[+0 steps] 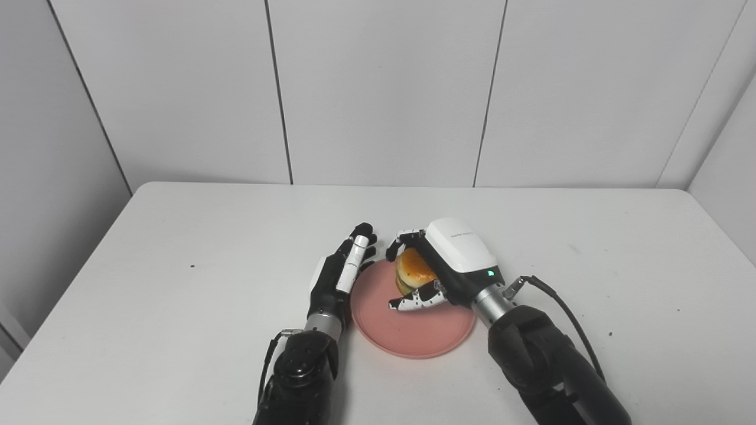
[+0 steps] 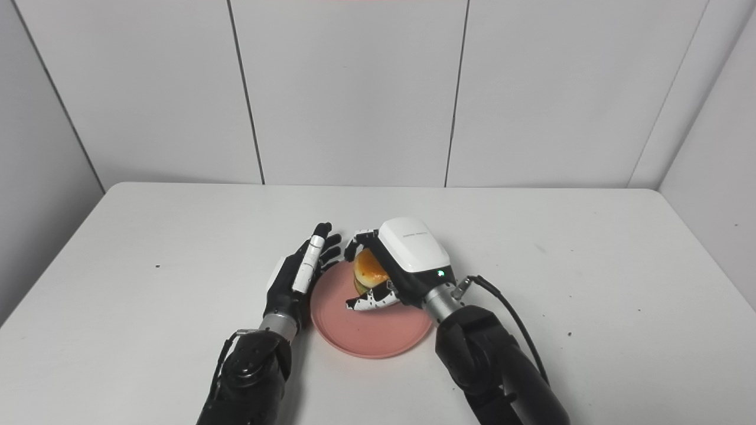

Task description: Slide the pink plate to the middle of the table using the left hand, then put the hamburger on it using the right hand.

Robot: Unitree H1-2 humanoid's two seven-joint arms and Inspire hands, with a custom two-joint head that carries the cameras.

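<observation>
left eye view first: the pink plate is a flat round salmon-coloured disc with a low rim, sitting on the white desk roughly in the middle of its width, toward the near side. the hamburger has a glossy orange-brown bun with a darker layer peeking out underneath. it's over the far part of the plate, tilted so the bun top faces up and slightly right toward the right palm. can't tell if its bottom is touching the plate or not. the right hand is wrapped around the hamburger, fingers curled over the far side and the thumb tucked under the near side, so it's grasping the burger. the left hand is just left of the plate, fingers straight and loosely apart, pointing away from the robot, holding nothing. it's right against the plate's left rim, though actual contact is hard to call.

right eye view: same deal, the plate is round so no real long axis. the burger sits over its far edge inside the right hand, and the left hand lies flat and released beside the plate's left rim.
</observation>
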